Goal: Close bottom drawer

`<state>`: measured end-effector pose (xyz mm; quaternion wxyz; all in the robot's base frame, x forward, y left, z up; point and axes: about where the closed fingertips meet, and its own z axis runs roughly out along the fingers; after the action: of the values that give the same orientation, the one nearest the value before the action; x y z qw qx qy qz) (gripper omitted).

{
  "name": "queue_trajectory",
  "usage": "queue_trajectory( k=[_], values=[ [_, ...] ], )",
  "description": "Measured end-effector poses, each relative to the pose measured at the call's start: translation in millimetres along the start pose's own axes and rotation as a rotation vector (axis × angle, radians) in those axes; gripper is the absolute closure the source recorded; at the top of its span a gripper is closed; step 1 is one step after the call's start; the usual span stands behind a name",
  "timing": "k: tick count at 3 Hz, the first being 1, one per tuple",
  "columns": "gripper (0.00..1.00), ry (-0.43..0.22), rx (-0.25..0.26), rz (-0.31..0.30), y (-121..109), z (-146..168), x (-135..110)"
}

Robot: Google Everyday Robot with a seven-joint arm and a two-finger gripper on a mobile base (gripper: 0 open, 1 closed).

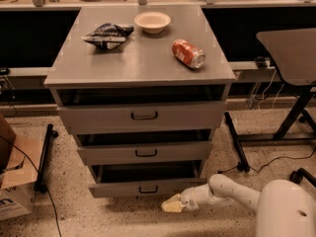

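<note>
A lab is shown by desks [289, 53], loose cables [289, 158] and a speckled floor [69, 216]. The gripper [171, 206] is seen low by the bottom drawer [113, 189].

Grey bottom drawer [118, 187]; red can [188, 53]; cream-tipped white tool [172, 205] (low, before drawer).

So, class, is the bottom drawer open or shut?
Open: the bottom drawer juts forward, exposing its dark inside. The gripper sits low, just in front of it.

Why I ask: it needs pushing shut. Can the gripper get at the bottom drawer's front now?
Probably yes: the gripper sits low, just in front of the bottom drawer, with nothing between them.
</note>
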<state>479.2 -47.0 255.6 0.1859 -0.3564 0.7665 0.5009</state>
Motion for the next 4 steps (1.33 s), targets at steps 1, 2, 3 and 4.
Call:
queue_trajectory(
  k=[1, 2, 3, 4],
  values=[
    [1.0, 0.045, -0.022, 0.056, -22.2, 15.4, 24.2],
    [1.0, 0.096, -0.061, 0.096, -56.5, 42.6, 35.4],
    [1.0, 0.147, -0.11, 0.12, -80.8, 68.7, 36.2],
    [1.0, 0.135, -0.088, 0.068, -102.6, 71.1, 10.8]
  ],
)
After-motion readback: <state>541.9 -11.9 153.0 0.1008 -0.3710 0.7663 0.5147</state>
